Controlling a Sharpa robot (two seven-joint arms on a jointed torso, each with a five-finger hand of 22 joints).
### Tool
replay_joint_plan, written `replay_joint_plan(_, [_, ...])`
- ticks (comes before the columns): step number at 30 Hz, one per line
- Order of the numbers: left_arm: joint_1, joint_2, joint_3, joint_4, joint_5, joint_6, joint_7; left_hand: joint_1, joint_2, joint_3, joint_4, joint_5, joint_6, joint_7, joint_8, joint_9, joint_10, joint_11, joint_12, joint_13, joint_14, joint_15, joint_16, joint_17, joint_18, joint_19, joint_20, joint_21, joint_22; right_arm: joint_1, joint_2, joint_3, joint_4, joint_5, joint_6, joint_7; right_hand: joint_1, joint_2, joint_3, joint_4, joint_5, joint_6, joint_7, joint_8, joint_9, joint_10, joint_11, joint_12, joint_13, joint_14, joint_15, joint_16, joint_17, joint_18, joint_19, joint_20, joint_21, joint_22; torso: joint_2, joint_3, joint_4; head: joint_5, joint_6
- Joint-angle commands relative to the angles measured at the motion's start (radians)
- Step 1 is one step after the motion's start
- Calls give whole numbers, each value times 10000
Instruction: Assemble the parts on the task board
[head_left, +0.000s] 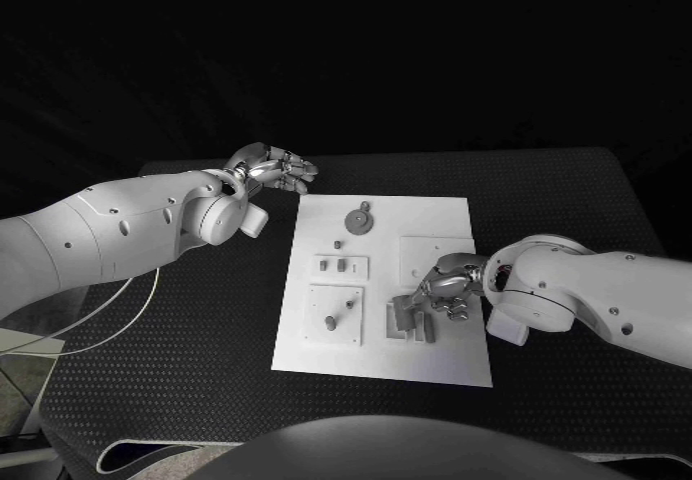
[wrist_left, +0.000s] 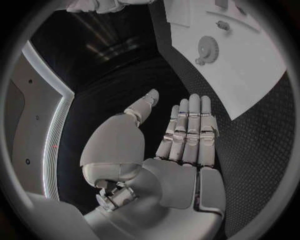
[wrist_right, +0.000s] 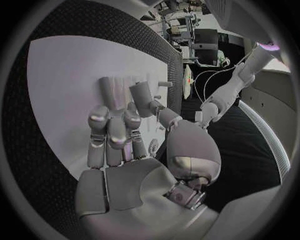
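From the head camera, the white task board (head_left: 387, 290) lies in the middle of the black table (head_left: 173, 340), with a gear (head_left: 358, 218) near its far end and grey upright parts (head_left: 408, 322) near its right front, where the right hand (head_left: 447, 288) hangs low over them, while the left hand (head_left: 270, 168) hovers off the board's far left corner. The left wrist camera shows the left hand (wrist_left: 181, 135) flat, fingers straight and side by side, thumb apart, holding nothing, above bare table beside the board (wrist_left: 250, 65) and gear (wrist_left: 207, 48). The right wrist camera shows the right hand (wrist_right: 122, 135) with fingers curled down towards a grey part (wrist_right: 115, 90) on the board (wrist_right: 69, 75); I cannot tell whether it grips it.
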Motion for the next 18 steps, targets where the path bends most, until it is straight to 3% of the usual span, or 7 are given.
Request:
replay_joint_plan(1, [12,15,3,10,-10,147,60,-78,-8,-5,73,27,-73,-17,29,-11,-46,38,-21,-12,86,-17,-45,15,66,-29,63,45,-11,-27,12,-16,34,89,450,-136,-32,-49,-2,84,-58,197,169,-47,-15,3,-5,26,-15,-59,9,8,-15,695,-20,65,10,128,0,-1,-1,-4,2])
replay_joint_plan(18, [12,22,2,5,-10,147,54,-79,-10,-4,86,27,-83,-12,27,-14,-54,42,-20,-17,87,-17,-56,28,65,-29,64,46,-14,-28,110,-30,-38,-139,547,-205,-169,-100,0,251,-59,195,172,-58,-32,-32,-2,32,-26,-100,11,4,-42,695,-42,71,4,130,-3,1,2,-18,2])
